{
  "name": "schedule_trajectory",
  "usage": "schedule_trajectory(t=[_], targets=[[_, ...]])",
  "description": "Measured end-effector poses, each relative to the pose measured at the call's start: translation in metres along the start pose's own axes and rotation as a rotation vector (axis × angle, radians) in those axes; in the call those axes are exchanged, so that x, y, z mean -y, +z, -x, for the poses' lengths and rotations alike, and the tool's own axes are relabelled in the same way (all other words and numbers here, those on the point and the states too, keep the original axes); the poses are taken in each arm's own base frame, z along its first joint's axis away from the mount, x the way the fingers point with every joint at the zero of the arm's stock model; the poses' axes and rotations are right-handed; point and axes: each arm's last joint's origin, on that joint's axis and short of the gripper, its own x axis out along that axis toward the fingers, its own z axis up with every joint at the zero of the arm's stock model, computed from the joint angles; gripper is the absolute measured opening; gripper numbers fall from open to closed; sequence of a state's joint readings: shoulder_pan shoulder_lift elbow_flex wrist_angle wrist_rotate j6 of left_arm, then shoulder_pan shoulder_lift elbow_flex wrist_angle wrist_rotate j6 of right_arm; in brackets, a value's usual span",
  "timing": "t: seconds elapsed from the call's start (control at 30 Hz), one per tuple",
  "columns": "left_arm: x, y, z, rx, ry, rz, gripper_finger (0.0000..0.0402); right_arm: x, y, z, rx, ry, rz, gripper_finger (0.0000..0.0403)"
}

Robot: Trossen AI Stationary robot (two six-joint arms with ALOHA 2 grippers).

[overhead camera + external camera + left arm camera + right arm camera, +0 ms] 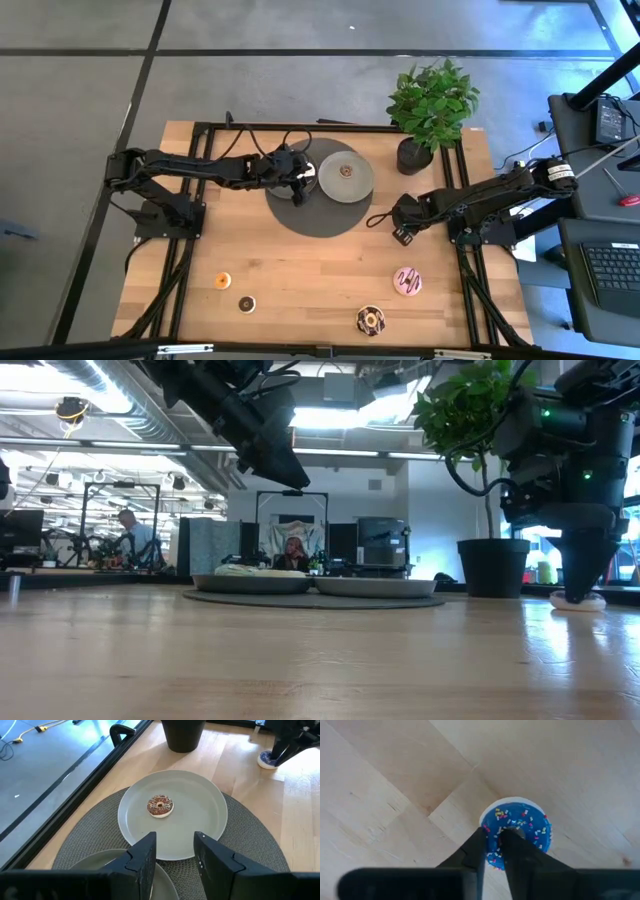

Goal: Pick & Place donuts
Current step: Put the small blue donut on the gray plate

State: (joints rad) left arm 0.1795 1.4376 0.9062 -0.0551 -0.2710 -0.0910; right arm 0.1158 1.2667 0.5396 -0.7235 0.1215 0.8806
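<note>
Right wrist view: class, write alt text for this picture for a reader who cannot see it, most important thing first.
The right gripper is down on a blue-iced donut with coloured sprinkles and a white base, its two dark fingers close together at the donut's ring. The donut lies on the pale wooden table.

An open-plan robotics lab or office: exposed silver ceiling ducts (110,400), black metal-framed workstations (120,520) with people seated beyond the pale wooden desk (300,270), and a black laptop (608,275) alongside.
</note>
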Motion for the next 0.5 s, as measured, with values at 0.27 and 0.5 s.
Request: schedule_trajectory(t=[0.27, 0.5], targets=[[0.000, 0.001, 0.000, 0.006, -0.001, 0.001, 0.0128, -0.010, 0.017, 0.017, 0.097, 0.009, 0.076, 0.0014], [0.000, 0.001, 0.000, 0.006, -0.001, 0.001, 0.0127, -0.016, 0.067, 0.056, 0.331, 0.039, 0.179, 0.0006]])
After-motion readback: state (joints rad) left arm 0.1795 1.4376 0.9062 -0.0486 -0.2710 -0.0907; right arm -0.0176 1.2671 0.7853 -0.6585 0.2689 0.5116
